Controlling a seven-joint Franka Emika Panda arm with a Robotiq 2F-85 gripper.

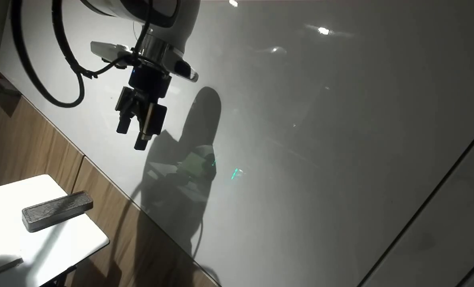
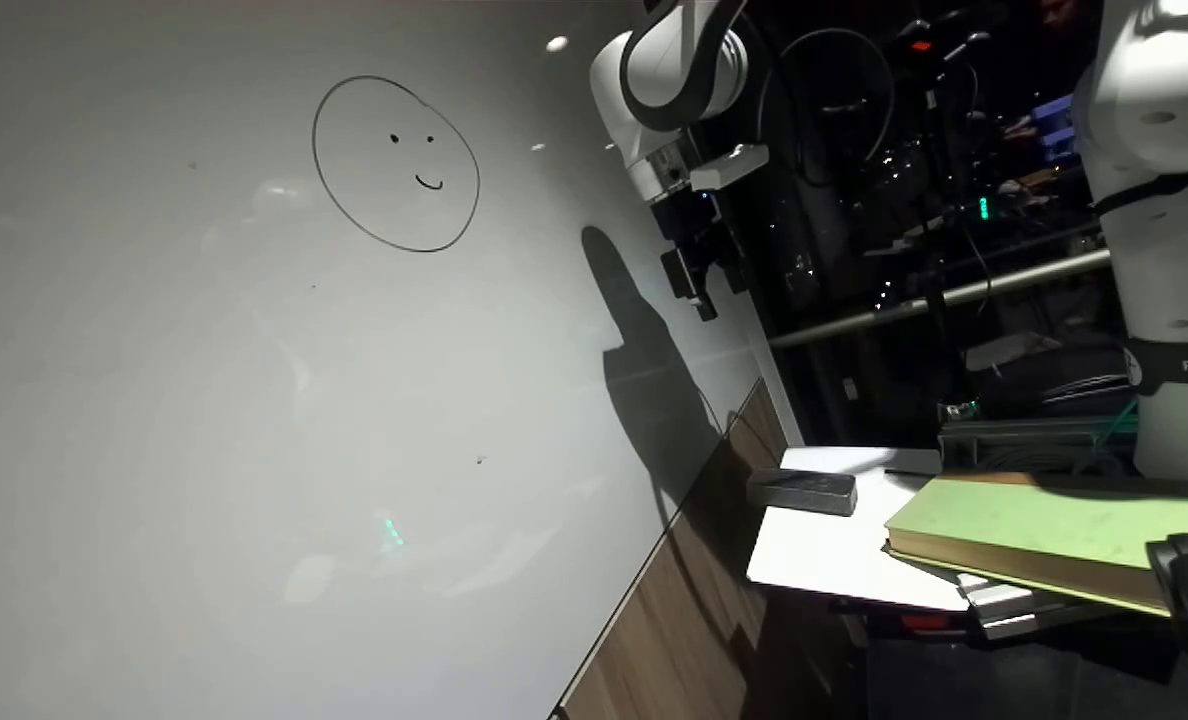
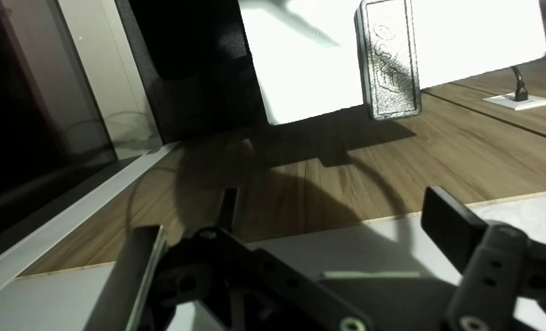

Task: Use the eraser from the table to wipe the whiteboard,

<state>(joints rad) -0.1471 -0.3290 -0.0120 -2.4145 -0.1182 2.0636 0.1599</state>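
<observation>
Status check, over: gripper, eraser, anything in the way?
Gripper open, holding nothing. Eraser lying on the white table, one end overhanging the edge. No obstruction seen between them in the wrist view.

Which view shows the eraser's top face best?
The wrist view: there the eraser is largest, top markings visible, though its far end reaches the picture's edge. Both exterior views show it whole but smaller, one end overhanging the table.
</observation>
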